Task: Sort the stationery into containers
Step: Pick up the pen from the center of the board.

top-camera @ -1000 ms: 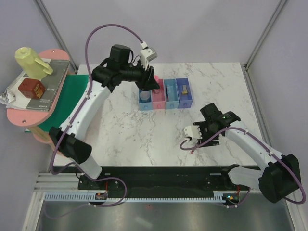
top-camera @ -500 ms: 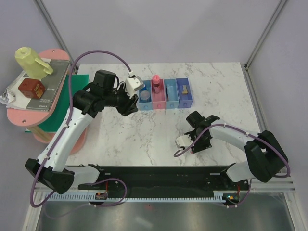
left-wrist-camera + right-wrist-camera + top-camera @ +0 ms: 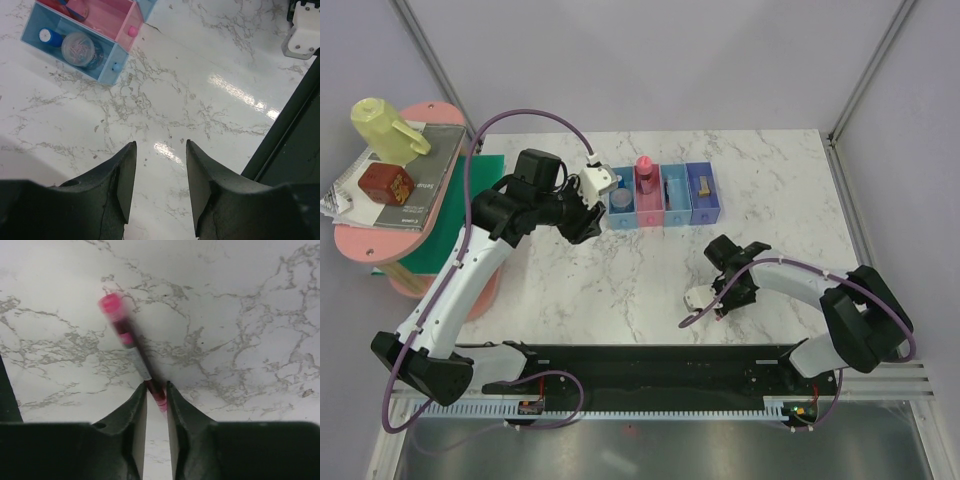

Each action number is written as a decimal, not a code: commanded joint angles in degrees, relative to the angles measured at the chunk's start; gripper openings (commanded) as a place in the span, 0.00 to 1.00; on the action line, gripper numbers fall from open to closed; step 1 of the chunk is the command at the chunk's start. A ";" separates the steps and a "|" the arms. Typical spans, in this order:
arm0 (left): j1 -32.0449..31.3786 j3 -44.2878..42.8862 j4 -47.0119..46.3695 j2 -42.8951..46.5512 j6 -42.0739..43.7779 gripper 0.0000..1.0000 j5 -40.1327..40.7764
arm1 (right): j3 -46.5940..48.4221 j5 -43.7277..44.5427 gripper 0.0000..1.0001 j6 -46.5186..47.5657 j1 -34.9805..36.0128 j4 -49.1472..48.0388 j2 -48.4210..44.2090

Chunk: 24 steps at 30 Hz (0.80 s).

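On the left shelf (image 3: pixel 365 245): a jug (image 3: pixel 382 128) and a red block (image 3: pixel 386 183) sit on books (image 3: pixel 430 165); a green sheet (image 3: pixel 480 190) lies beside them.
Left gripper (image 3: pixel 159 182): jaws stand partly apart with nothing between them, over bare table (image 3: pixel 200 90), just left of the bins.
Bins (image 3: pixel 665 215): four, joined in a row at the table's far middle.
Blue bin (image 3: pixel 107 70): holds a clear tub of small pink items and a small blue piece (image 3: pixel 49 36).
Pink bin (image 3: pixel 648 210): a glue stick (image 3: pixel 644 170) stands upright in it.
Light blue bin (image 3: pixel 677 215): holds a thin dark item, too small to tell.
Violet bin (image 3: pixel 707 212): holds a tan block (image 3: pixel 703 184).
Right gripper (image 3: pixel 156 387): jaws are narrow, pinching one end of a red pen (image 3: pixel 131 342) at the near right, well apart from the bins. The pen slants away over the marble; whether it is lifted cannot be told.
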<state>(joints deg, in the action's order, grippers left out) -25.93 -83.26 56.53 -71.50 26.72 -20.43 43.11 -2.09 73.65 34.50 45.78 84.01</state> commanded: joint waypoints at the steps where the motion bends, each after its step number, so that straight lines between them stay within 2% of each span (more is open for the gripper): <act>1: 0.27 -1.11 -0.37 1.45 2.46 0.52 0.91 | -2.95 0.24 0.23 0.71 0.13 -7.02 0.63; 6: 0.27 -1.46 -0.20 1.63 1.76 0.52 0.83 | -2.86 0.86 0.07 -2.44 0.65 -7.81 -1.04; 9: 0.27 -1.11 -0.02 2.51 2.11 0.52 1.35 | 0.38 0.07 0.00 -9.82 0.57 -7.46 -1.13; 16: 0.27 -0.50 1.12 4.18 2.55 0.53 1.36 | 9.44 -2.22 0.00 -25.55 0.65 -5.09 -0.42; 21: 0.27 1.87 1.74 5.76 2.81 0.53 1.18 | 18.48 -1.87 0.00 -38.90 0.66 -2.37 0.54; 24: 0.27 3.46 2.09 6.90 3.25 0.53 1.18 | 24.90 -2.48 0.00 -43.57 0.66 -0.26 1.59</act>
<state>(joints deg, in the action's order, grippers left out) -25.93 -81.58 57.67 -66.76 27.35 -19.33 60.36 -3.20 41.65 35.09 43.64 84.62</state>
